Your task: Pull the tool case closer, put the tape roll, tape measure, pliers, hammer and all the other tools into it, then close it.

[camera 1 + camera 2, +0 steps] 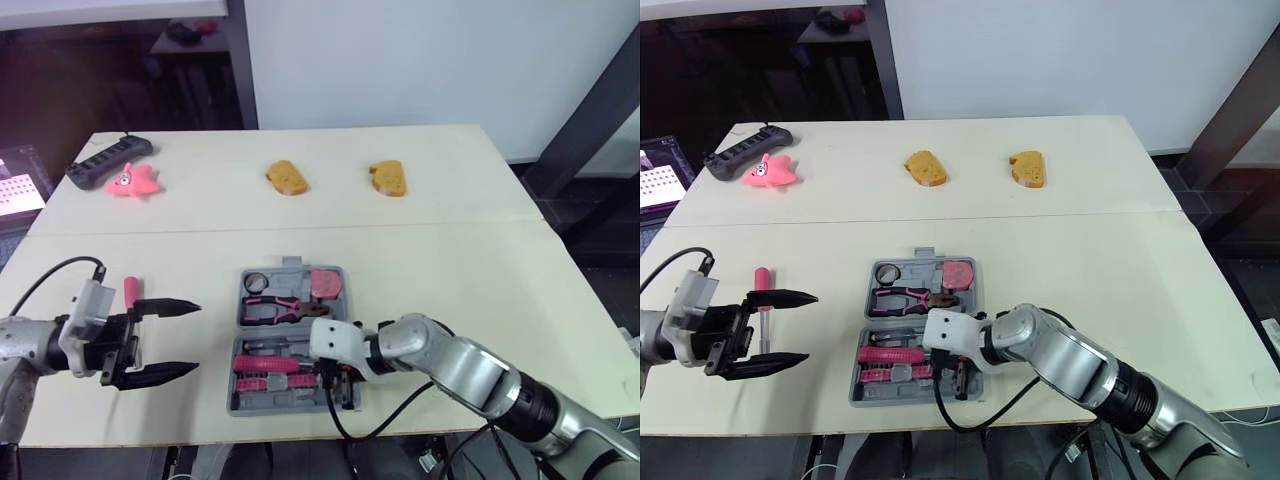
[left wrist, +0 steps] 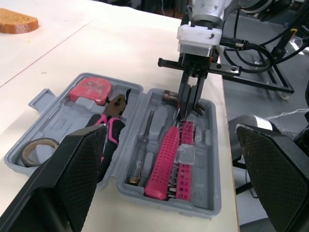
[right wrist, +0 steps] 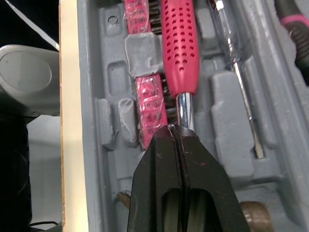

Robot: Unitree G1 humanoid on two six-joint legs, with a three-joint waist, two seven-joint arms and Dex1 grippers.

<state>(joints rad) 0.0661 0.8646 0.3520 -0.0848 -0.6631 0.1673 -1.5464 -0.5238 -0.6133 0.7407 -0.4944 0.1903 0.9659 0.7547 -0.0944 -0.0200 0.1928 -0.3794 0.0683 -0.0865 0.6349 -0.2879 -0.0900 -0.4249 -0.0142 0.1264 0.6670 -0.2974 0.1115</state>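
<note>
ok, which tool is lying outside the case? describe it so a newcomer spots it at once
On the table, find the open grey tool case near the front edge, then look to the robot's left, by the left gripper. A slim pink-handled tool lies there on the bare tabletop, the one pink tool outside the case.

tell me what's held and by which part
Left gripper: open, nothing. Right gripper: shut, tips on the hammer at its metal shaft beside the pink handle; a true hold cannot be told.
</note>
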